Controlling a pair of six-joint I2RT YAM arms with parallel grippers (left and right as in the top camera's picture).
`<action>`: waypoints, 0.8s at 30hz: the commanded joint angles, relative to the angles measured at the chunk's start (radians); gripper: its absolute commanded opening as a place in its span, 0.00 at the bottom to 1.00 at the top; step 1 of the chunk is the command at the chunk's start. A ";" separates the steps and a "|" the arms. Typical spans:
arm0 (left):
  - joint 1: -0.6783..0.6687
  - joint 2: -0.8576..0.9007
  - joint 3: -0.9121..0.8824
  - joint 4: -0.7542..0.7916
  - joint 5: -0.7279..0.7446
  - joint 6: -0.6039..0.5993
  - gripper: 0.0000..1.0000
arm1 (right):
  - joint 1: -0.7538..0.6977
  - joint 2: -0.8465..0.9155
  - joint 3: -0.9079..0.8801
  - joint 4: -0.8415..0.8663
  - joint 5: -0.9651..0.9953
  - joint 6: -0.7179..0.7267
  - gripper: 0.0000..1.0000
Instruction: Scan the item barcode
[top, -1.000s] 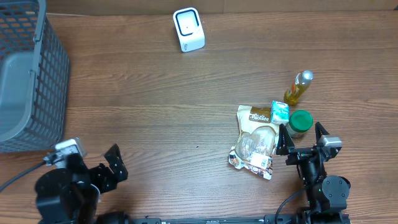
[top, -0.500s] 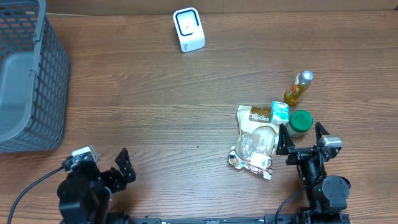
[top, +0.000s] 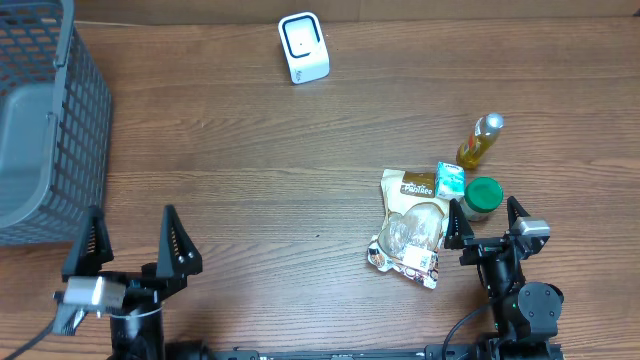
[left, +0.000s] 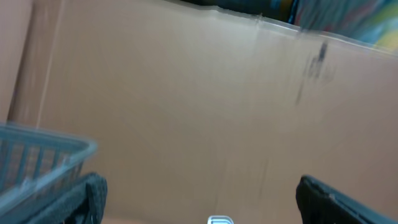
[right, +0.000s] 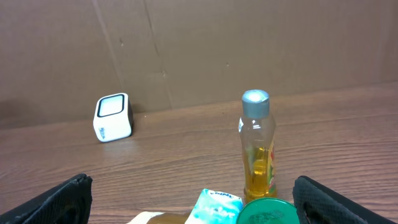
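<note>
Snack bag (top: 410, 228) brand name is readable.

Even, soft indoor light; left wrist view motion-blurred, other views sharp

Left claw (top: 131, 225) is swung round now: a second ago it sits twisted sideways near the basket (top: 90, 120), now both fingers point straight ahead beside its near corner, spread wide.
</note>
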 joint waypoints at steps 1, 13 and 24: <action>-0.010 -0.022 -0.074 0.106 -0.010 0.020 1.00 | -0.002 -0.009 -0.011 0.002 0.005 0.003 1.00; -0.010 -0.022 -0.322 0.393 -0.049 0.018 1.00 | -0.002 -0.009 -0.011 0.002 0.005 0.003 1.00; -0.010 -0.022 -0.421 0.337 -0.081 0.019 1.00 | -0.002 -0.009 -0.011 0.002 0.005 0.004 1.00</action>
